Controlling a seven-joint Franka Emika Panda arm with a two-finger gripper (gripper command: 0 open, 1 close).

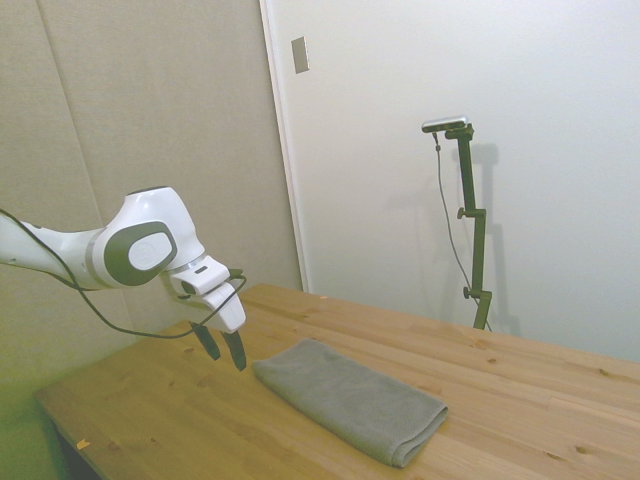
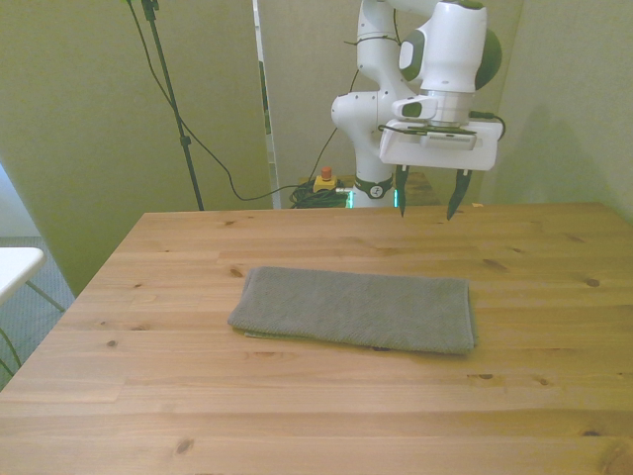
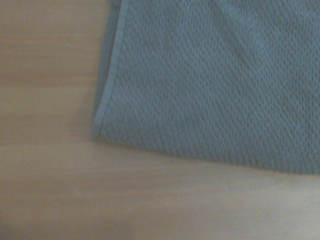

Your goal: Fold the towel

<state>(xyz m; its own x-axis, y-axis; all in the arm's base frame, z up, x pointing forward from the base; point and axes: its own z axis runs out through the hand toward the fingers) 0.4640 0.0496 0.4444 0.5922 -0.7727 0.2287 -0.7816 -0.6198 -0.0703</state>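
Grey towel [image 2: 358, 311] lies flat mid-bench [image 2: 297, 416], already doubled over, gripper [image 2: 427, 194] hovering behind its far right-hand corner with fingers apart, probably lining up a corner pinch.

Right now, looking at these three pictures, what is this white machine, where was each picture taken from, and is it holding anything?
The white machine is a robot arm ending in a two-finger gripper, its hand. One picture is taken from off to the side of the wooden table, one from across the table facing the robot, and the blurry close-up comes from a small camera on the arm's wrist, looking down. On the table lies a grey towel, flat and oblong; the close-up shows one of its corners. The gripper holds nothing: its fingers are open and it hangs in the air above the table, just beyond one end of the towel, not touching it.
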